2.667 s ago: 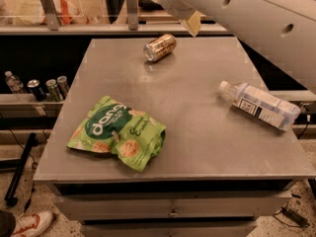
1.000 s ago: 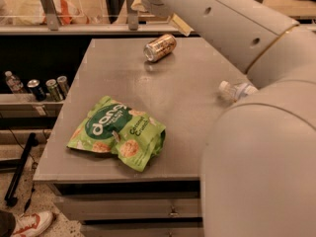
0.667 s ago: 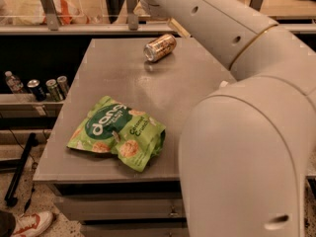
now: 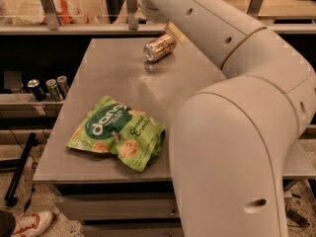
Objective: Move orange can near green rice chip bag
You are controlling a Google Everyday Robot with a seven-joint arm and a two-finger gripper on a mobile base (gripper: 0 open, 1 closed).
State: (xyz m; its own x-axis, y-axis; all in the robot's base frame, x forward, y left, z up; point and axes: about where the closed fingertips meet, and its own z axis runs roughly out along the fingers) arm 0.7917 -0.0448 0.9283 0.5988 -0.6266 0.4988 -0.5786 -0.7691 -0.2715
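Gripper (image 4: 174, 32): only two tan tips show, poking out from under the arm at the far side of the table, one just beside the right end of the orange can. Touching or not, cannot tell. Open; the rest is hidden behind the arm.

Arm (image 4: 232, 147): white, takes up most of the right half of the view. A fat rounded link rises from the bottom edge in the foreground. It bends at the right, then a long link with a gold ring joint (image 4: 243, 44) slants up and left over the far right of the table to the top edge, above the can.

Orange can (image 4: 160, 47): lying on its side at the far middle of the grey table (image 4: 113, 73), silver end facing front-left, right end under the arm.

Green rice chip bag (image 4: 117, 139): lying flat and crinkled at the front left of the table, "dang" logo up. Well apart from the can, with bare tabletop between them. Its right edge sits near the foreground arm link.

Side shelf left of the table: three dark cans (image 4: 48, 88) standing upright. Floor, bottom left: red and white shoe (image 4: 32, 223).
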